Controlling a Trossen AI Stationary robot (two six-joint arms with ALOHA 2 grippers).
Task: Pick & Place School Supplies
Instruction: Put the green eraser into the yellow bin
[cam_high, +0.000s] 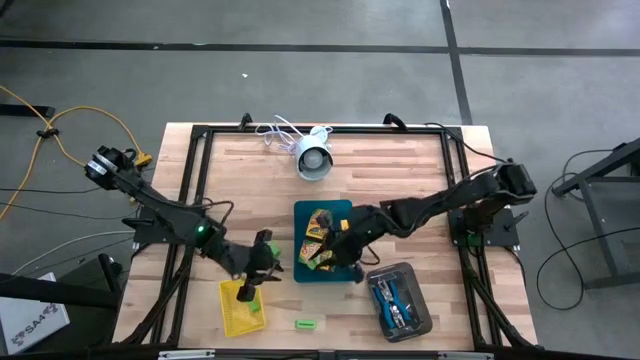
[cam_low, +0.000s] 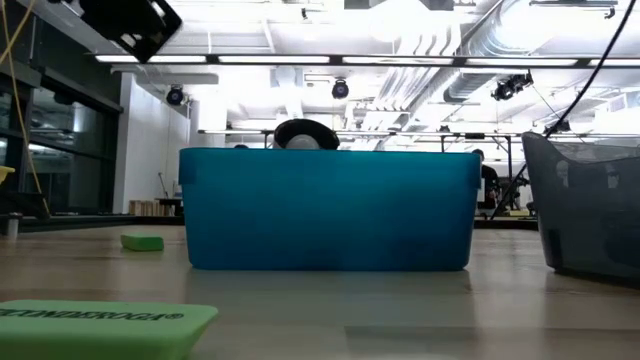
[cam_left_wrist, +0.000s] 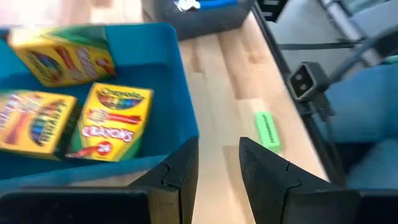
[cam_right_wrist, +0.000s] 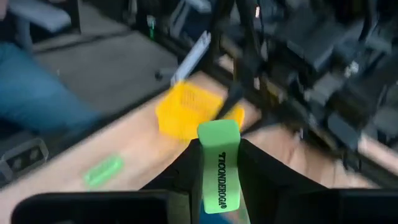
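- High view: The wooden desk (cam_high: 250, 190) holds a teal tray (cam_high: 322, 243) in the middle, a yellow tray (cam_high: 241, 307) toward the left front, and a grey tray (cam_high: 400, 300) on the right with blue-handled scissors (cam_high: 390, 297) inside. Crayon boxes (cam_high: 320, 222) lie in the teal tray. A loose green eraser (cam_high: 305, 324) sits on the desk between the yellow and grey trays. A white round device (cam_high: 314, 158) rests at the far side. The left gripper (cam_high: 262, 268) hangs between the yellow and teal trays. The right gripper (cam_high: 335, 245) is over the teal tray.
- Low view: The teal tray (cam_low: 330, 210) stands in the middle, the grey tray (cam_low: 590, 205) on the right. One green eraser (cam_low: 142, 242) lies far off, another (cam_low: 100, 325) very near.
- Left wrist view: The left gripper (cam_left_wrist: 217, 165) has its fingers a little apart, with nothing between them. Three crayon boxes (cam_left_wrist: 112, 121) lie in the teal tray (cam_left_wrist: 180, 81). An eraser (cam_left_wrist: 267, 129) lies on the desk.
- Right wrist view: The right gripper (cam_right_wrist: 219, 171) has its fingers clamped on a green eraser (cam_right_wrist: 219, 165). The yellow tray (cam_right_wrist: 186, 112) sits beyond it, another eraser (cam_right_wrist: 103, 170) nearby.
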